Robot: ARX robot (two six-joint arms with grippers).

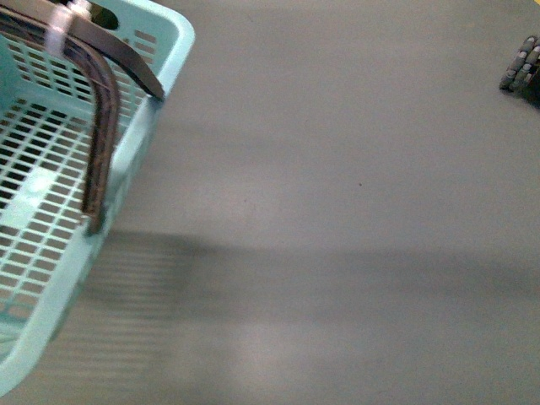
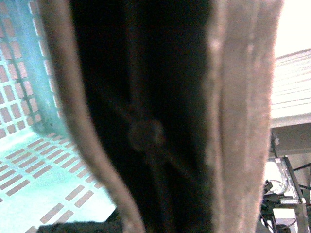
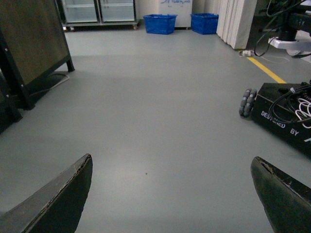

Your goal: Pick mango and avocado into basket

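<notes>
The pale turquoise basket fills the left edge of the front view, hanging above the grey floor with its grey-brown handles raised and bound by a white zip tie. My left gripper is shut on the basket's handles, which fill the left wrist view as brown bars over the lattice floor. The avocado shows in part inside the basket, behind the handles. My right gripper is open and empty, its two dark fingers spread over bare floor. The mango is out of view.
A black wheeled robot base with cables stands on the floor to the right; its wheel also shows in the front view. Far off are two blue crates, glass-door cabinets and a dark board on a stand.
</notes>
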